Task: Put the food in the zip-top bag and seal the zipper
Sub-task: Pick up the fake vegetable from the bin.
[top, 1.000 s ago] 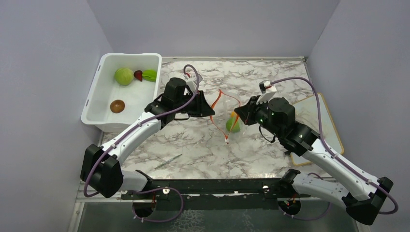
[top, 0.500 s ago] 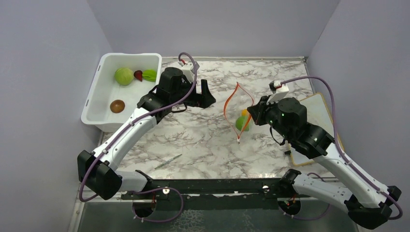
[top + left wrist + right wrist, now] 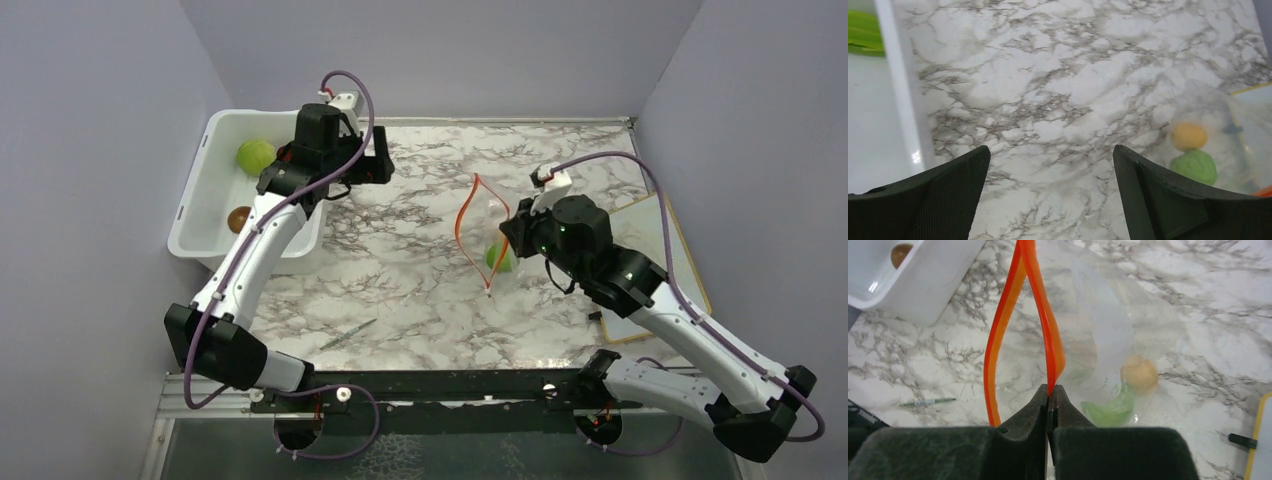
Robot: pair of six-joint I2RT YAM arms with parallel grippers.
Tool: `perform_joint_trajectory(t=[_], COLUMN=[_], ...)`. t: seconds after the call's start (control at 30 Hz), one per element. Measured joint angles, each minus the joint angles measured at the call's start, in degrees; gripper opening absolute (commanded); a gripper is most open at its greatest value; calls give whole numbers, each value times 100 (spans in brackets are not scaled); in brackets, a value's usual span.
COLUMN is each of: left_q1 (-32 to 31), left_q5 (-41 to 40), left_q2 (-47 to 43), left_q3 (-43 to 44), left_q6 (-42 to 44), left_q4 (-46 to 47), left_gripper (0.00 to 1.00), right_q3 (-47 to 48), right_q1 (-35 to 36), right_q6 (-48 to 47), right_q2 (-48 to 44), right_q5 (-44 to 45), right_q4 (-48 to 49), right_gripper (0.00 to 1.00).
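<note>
The clear zip-top bag (image 3: 497, 228) stands on the marble table with its mouth gaping. Its orange-red zipper (image 3: 465, 222) forms an open loop. My right gripper (image 3: 512, 232) is shut on one side of that strip; in the right wrist view the zipper (image 3: 1040, 305) rises from the shut gripper (image 3: 1050, 390). Inside the bag lie a green fruit (image 3: 1110, 409) and an orange piece (image 3: 1139, 373). My left gripper (image 3: 380, 166) hangs open and holds nothing, beside the white tub's right rim. More food sits in the tub: a pale green cabbage ball (image 3: 256, 155) and a brown piece (image 3: 238, 218).
The white tub (image 3: 195, 215) stands at the back left, partly under my left arm. A pen (image 3: 348, 334) lies near the front edge. A yellow-rimmed board (image 3: 685, 262) lies at the right. Grey walls close in on three sides.
My left gripper has opened, let go of the bag's mouth and swung back left to the tub. The right gripper still holds the zipper, and the bag has shifted slightly.
</note>
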Motion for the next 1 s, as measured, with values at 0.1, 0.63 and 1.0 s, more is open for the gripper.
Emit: perform_joint_trajectory(t=[0.1, 0.63, 1.0], left_q1=[461, 1762, 2369], left_q5=[-85, -1473, -1851], left_q2=[179, 920, 1818], left_q3=[44, 83, 341], left_q6=[107, 1309, 2177], left_q4=[-26, 553, 1550], left_gripper=[95, 92, 90], right_q3=[-328, -861, -966], right_q1=[0, 0, 0], right_q6=[15, 92, -42], right_q2=[254, 844, 772], right_q5=[-402, -1182, -1252], right_q4=[356, 1478, 1541], right_gripper=[1, 1, 1])
